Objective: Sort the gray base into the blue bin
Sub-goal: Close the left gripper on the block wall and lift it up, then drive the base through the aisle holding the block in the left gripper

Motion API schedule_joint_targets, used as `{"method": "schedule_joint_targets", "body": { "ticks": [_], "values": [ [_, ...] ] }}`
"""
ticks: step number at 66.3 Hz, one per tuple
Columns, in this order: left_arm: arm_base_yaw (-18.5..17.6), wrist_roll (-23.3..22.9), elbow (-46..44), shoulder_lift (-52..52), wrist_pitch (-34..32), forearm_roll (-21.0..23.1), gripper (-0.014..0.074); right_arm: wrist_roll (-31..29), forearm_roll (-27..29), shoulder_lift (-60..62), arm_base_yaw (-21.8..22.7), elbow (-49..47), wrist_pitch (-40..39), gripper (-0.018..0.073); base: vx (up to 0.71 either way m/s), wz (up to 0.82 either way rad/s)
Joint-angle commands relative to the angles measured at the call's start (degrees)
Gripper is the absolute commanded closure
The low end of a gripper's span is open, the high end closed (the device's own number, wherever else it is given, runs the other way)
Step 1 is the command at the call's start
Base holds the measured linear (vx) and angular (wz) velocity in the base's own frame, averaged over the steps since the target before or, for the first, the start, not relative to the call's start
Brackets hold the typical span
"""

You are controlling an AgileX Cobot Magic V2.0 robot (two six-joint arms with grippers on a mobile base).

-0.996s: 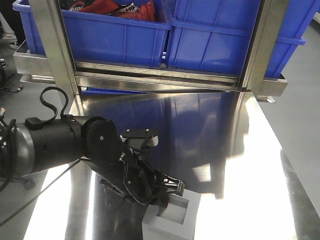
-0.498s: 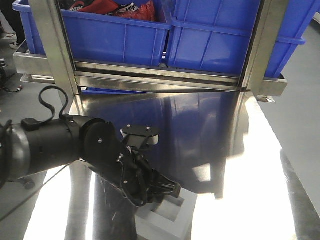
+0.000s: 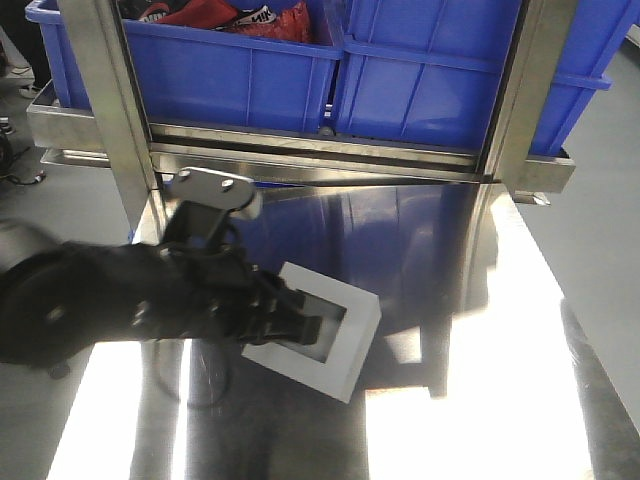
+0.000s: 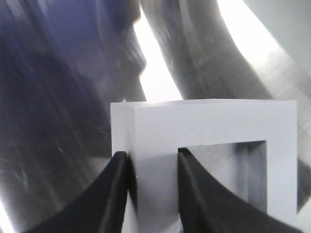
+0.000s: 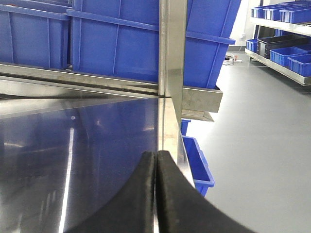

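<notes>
Nearest the front view, the left gripper [image 4: 153, 194] is clamped on the gray base [image 3: 320, 325]. The wrist view shows one finger [image 4: 116, 194] outside a wall and the other down in the square recess, pinching that wall between them. A second ago the base sat flat at the near edge of the worktop [image 3: 480, 330], at about 6 o'clock, with the arm low over it. Now it is just below the middle of the view, tipped so the recess faces the onlooker, and it looks clear of the steel. The arm is blurred, so mid-swing. I take the pick as done and the carry as begun. The right gripper [image 5: 156, 194] has its fingers pressed together on nothing, beside the worktop's right edge. Beyond, at 12 o'clock, the steel rack [image 3: 105, 100] holds the totes. The one at 11 o'clock has red items in it. The blue bin [image 3: 430, 90] at 1 o'clock is well apart from the base.
</notes>
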State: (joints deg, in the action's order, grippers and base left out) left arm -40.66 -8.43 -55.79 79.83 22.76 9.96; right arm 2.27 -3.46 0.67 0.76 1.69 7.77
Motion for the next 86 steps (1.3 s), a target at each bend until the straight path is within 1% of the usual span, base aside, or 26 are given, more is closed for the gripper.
{"method": "schedule_joint_targets", "body": {
  "ticks": [1, 8, 14, 22, 30, 39, 51, 86],
  "values": [
    [-0.16, -0.49, 4.69, -7.68, -12.39, -0.7, 0.0602, -0.37, -0.32, 0.74, 0.23, 0.88, -4.5, 0.0568, 0.0, 0.0],
    [-0.16, -0.49, 11.23, -13.9, -21.21, -0.72, 0.0602, -0.37, -0.32, 0.74, 0.23, 0.88, -4.5, 0.0568, 0.0, 0.0],
    [-0.16, 0.24, 16.09, -18.67, -26.51, -0.77, 0.0602, -0.37, -0.32, 0.74, 0.23, 0.88, -4.5, 0.0568, 0.0, 0.0],
    [-0.16, 3.65, 22.04, -24.84, -31.4, -0.77, 0.0602, -0.37, -0.32, 0.74, 0.23, 0.88, -4.5, 0.0568, 0.0, 0.0],
    [-0.16, 4.84, 28.08, -30.74, -37.08, -0.77, 0.0602, -0.37, -0.32, 0.74, 0.23, 0.88, -4.5, 0.0568, 0.0, 0.0],
    [-0.16, 4.84, 34.07, -35.48, -41.88, -0.77, 0.0602, -0.37, -0.32, 0.74, 0.23, 0.88, -4.5, 0.0568, 0.0, 0.0],
    [-0.16, 4.84, 38.06, -38.08, -47.61, -0.77, 0.0602, -0.37, -0.32, 0.74, 0.23, 0.88, -4.5, 0.0568, 0.0, 0.0],
    [-0.16, 5.0, 38.09, -37.88, -47.81, -0.72, 0.0602, -0.37, -0.32, 0.67, 0.23, 0.88, -4.5, 0.0568, 0.0, 0.0]
  ]
}}
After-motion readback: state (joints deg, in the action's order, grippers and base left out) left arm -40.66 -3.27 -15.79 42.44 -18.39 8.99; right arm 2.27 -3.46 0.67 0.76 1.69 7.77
